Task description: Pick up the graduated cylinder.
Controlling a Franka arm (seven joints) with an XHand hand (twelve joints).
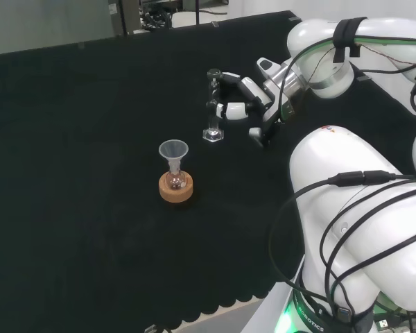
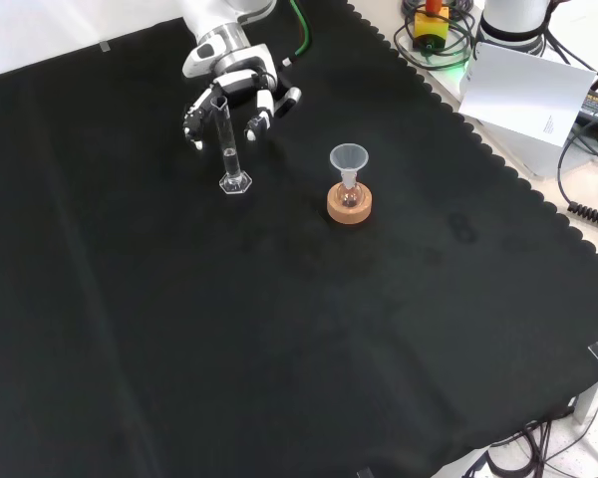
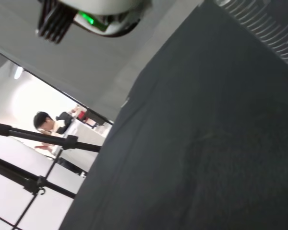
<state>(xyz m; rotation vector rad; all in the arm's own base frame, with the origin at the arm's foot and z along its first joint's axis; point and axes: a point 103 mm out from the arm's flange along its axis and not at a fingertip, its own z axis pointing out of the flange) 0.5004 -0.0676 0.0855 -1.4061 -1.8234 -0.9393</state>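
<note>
Fingers (image 1: pixel 230 109) of the hand (image 1: pixel 253 97) curl partway round the upper part of the graduated cylinder (image 1: pixel 212 107) in the head view, the thumb on one side and the others on the other; whether they touch the glass cannot be told. The cylinder stands upright on its hexagonal foot on the black cloth (image 1: pixel 83 173), toward the bench's far right part. Nearer the camera and a little left stands a cork ring (image 1: pixel 176 189) carrying a small flask (image 1: pixel 175 181) with a clear funnel (image 1: pixel 173 152) in its neck, well apart from the cylinder. Nothing lies between the two. White arm links (image 1: pixel 353 208) rise at the right, with black cables across them. The cloth's scalloped hem runs along the bench's near edge.

From the front view the hand (image 2: pixel 231 88) comes down from the bench's top edge, its fingers (image 2: pixel 254 124) bent on either side of the cylinder (image 2: pixel 228 139), whose foot rests on the cloth (image 2: pixel 279 339). The funnel (image 2: pixel 348 159), flask (image 2: pixel 349 195) and cork ring (image 2: pixel 349 206) stand to the right of the cylinder, near it but apart. Beyond the bench's top right corner lie a white sheet (image 2: pixel 526 92) and cables (image 2: pixel 588 199).

At the wrist view, dark cloth (image 3: pixel 206 143) slopes across, with a pale wall (image 3: pixel 62 62) and black stand legs (image 3: pixel 33 139) behind.
</note>
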